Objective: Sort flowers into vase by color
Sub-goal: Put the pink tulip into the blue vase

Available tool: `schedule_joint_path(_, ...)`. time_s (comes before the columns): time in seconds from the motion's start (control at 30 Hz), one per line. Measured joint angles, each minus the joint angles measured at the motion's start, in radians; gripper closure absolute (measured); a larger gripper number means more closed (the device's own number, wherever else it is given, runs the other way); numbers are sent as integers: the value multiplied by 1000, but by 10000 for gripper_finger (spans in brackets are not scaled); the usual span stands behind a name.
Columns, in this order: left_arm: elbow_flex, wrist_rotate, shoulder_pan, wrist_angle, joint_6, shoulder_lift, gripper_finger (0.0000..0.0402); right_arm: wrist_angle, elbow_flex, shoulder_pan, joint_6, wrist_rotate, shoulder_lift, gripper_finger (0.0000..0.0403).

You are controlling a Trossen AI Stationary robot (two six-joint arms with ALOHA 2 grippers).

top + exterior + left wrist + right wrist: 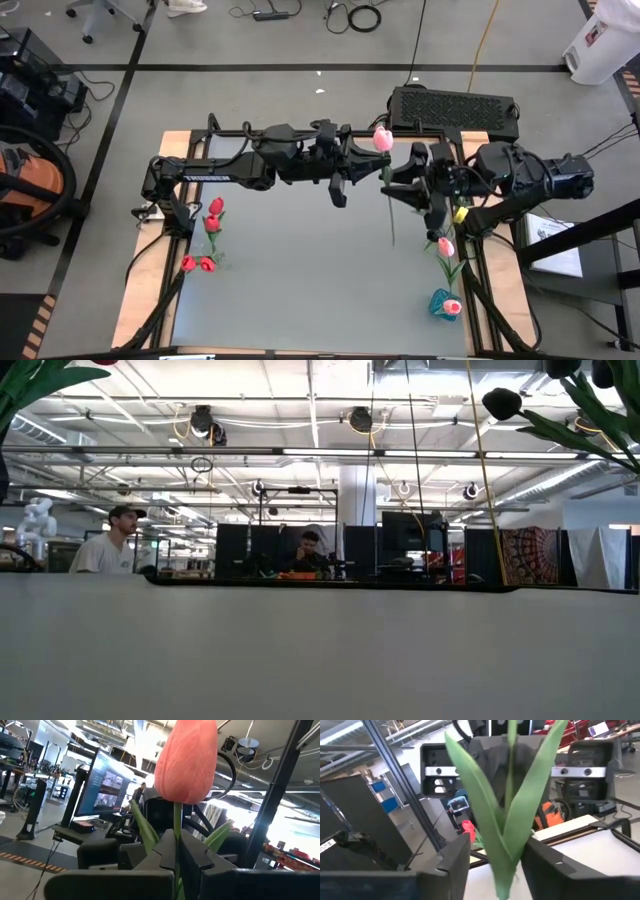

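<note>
My left gripper [364, 158] reaches in from the table's left, high above the middle, and is shut on a pink tulip [382, 138]. The tulip's green stem [390, 215] runs on toward the near edge. My right gripper [398, 190] comes from the right and is open. Its fingers [455, 865] stand on either side of the tulip's leaves [510, 825], lower on the stem. Red tulips [212, 222] stand at the table's left. More pink tulips [445, 246] rise from a teal vase [440, 300] at the right. My left gripper pinches the pink tulip's stem just under the head [177, 827] between its two fingers [165, 852]. The fingers come in from the table's left and lie across the stem. The tulip is lifted clear of the table, its head beyond the fingers. My right gripper: I cannot tell whether its fingers touch the leaves.
Black tulip heads [503, 402] and green leaves hang into the low view at top right. A black box [452, 108] lies at the table's far edge. People sit in the room beyond the table [110, 545].
</note>
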Motion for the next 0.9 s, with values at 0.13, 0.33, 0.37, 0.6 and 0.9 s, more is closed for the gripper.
schedule_joint_path(0.13,0,0,0,-13,0,0,395,-1,0,-9,2,0,-1,287)
schedule_joint_path(0.33,0,2,0,-24,0,0,382,-4,0,-15,0,0,-1,380)
schedule_joint_path(0.37,0,2,0,-24,1,0,375,-5,0,-15,0,-2,-1,390)
schedule_joint_path(0.6,0,4,0,-26,1,0,298,-9,0,-14,2,-4,-5,399)
schedule_joint_path(0.9,0,51,0,-68,2,-22,245,-48,0,-14,-5,52,-88,401)
